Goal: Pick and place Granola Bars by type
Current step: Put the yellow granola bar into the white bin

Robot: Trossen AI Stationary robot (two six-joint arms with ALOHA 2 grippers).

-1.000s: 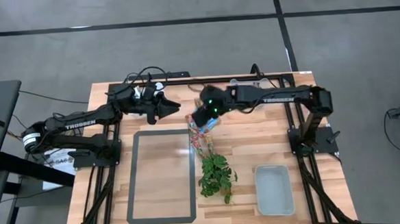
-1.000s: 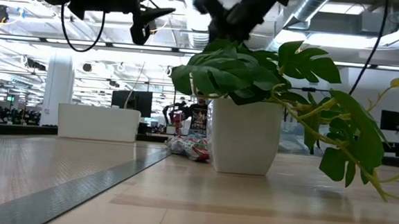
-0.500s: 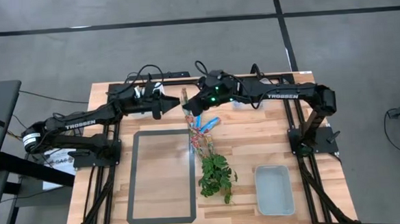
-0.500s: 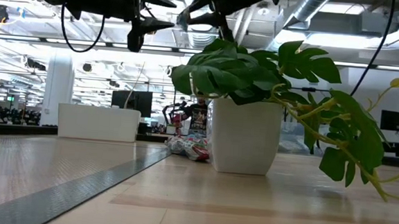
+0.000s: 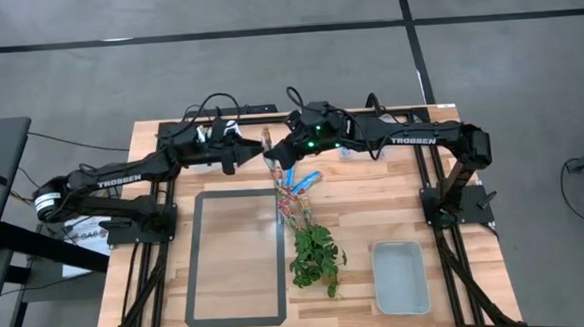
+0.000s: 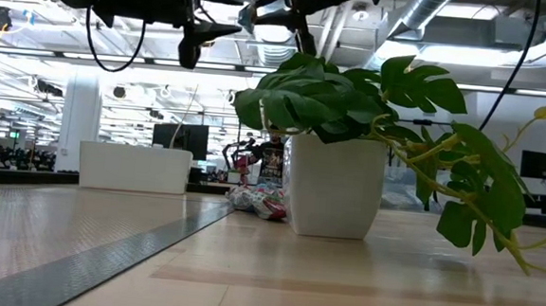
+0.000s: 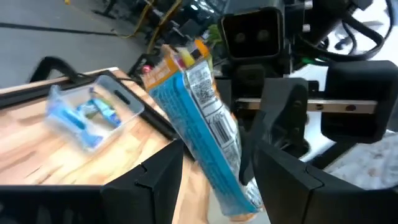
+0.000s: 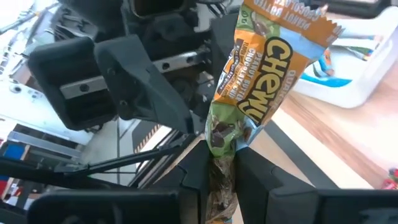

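Note:
A blue-and-tan granola bar point(image 8: 267, 68) is in my right gripper point(image 8: 219, 169), high over the table's far middle point(image 5: 268, 142). My left gripper point(image 7: 219, 152) is open and faces it from the left point(image 5: 255, 155). Its two fingers stand on either side of the bar's blue back point(image 7: 199, 118); I see no touch. A heap of red and blue bars point(image 5: 292, 196) lies on the table below them. A clear bin point(image 7: 87, 115) holds blue bars. My right gripper pinches the bar across its body between its two fingers. They come about level from the table's right. The bar stands crosswise between the two grippers, lifted clear of the table.
A potted leafy plant point(image 5: 315, 254) stands near the table's middle, just nearer than the heap. A clear tray point(image 5: 399, 276) sits near the right front, and a grey taped rectangle point(image 5: 235, 257) marks the left half. The low view shows a white box point(image 6: 134, 168) far back.
My right gripper has risen from over the heap, carrying the bar. It has swung toward the far left until it faces the left gripper, and turned from pointing down to about level. The bar now stands between the left gripper's fingers.

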